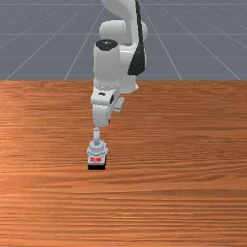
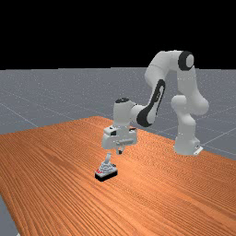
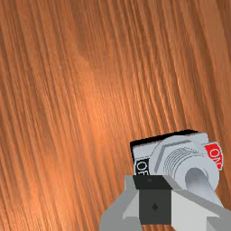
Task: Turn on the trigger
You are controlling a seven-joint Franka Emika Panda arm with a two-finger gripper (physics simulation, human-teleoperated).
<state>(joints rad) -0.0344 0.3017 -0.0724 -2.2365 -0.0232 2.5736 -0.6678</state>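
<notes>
One grey trigger switch [image 1: 98, 151] to report, standing on the orange-brown wood table [image 1: 178, 159] just beyond the claw [image 2: 120, 151] on the side away from the arm's base [image 2: 186, 143]. Rests on a black bottom plate [image 1: 96, 167], with its lever [image 1: 96, 136] pointing up, nearly upright. In the front view, bears its red label [image 1: 96, 159] on the near side, away from the arm; in the wrist view, reads "ON" there, with a black label [image 3: 142, 167] opposite, partly hidden behind the fingers [image 3: 154, 212]. Have the claw clenched, fingers together in front of the camera, gripping nothing. Hang it low over the table, close to the switch, tips pointing down. In the far view, see a small gap between lever and fingertips. Reach down from above with the white and grey arm [image 2: 122, 113], bent at the elbow
</notes>
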